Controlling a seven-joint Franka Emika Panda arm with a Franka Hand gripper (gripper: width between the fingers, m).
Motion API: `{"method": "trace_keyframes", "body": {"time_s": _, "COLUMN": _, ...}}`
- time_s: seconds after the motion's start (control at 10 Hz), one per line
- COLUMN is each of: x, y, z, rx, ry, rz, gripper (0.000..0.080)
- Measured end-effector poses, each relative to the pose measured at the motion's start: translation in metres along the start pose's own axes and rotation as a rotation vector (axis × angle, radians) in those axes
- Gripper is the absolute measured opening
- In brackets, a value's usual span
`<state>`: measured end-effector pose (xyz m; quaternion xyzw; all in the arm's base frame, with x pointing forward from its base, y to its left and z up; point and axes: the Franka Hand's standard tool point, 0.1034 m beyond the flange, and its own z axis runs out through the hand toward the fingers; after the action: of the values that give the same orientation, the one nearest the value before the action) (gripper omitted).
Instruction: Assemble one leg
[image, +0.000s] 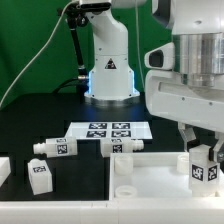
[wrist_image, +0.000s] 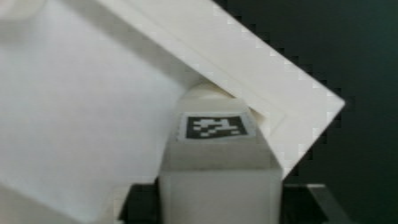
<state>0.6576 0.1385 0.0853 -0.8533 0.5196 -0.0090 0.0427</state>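
My gripper (image: 203, 158) is shut on a white leg (image: 204, 168) with a black-and-white tag and holds it upright at the right corner of the big white square top (image: 150, 176). In the wrist view the leg (wrist_image: 217, 150) stands between the two dark fingers (wrist_image: 143, 203), its far end right at the corner of the top (wrist_image: 107, 110); whether it sits in a corner hole is hidden. Other legs lie loose on the black table: one (image: 53, 148), one (image: 121, 147) and one (image: 40, 176).
The marker board (image: 110, 130) lies flat behind the loose legs. The robot's base (image: 108, 70) stands at the back centre. Another white part (image: 4, 170) shows at the exterior view's left edge.
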Motion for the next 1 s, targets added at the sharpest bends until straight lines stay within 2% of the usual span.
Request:
{"method": "trace_keyframes", "body": {"time_s": 0.2, "x": -0.0011, "y": -0.0021, "z": 0.0005, "rx": -0.021, "ry": -0.01, "rz": 0.082, "gripper": 0.0281}}
{"method": "trace_keyframes", "body": {"time_s": 0.4, "x": -0.0011, "y": -0.0017, "z": 0.0012, "rx": -0.022, "ry": -0.012, "rz": 0.09, "gripper": 0.0282}}
{"method": "trace_keyframes", "body": {"time_s": 0.5, "x": -0.0011, "y": -0.0016, "z": 0.0014, "rx": -0.022, "ry": -0.012, "rz": 0.065, "gripper": 0.0492}}
{"method": "trace_keyframes", "body": {"time_s": 0.6, "x": -0.0019, "y": -0.0016, "z": 0.0014, "rx": -0.023, "ry": -0.012, "rz": 0.061, "gripper": 0.0492}}
{"method": "trace_keyframes", "body": {"time_s": 0.7, "x": -0.0054, "y": -0.0015, "z": 0.001, "rx": -0.033, "ry": -0.002, "rz": 0.012, "gripper": 0.0615}}
{"method": "trace_keyframes", "body": {"time_s": 1.0, "x": -0.0102, "y": -0.003, "z": 0.0004, "rx": -0.051, "ry": 0.024, "rz": -0.341, "gripper": 0.0648}}
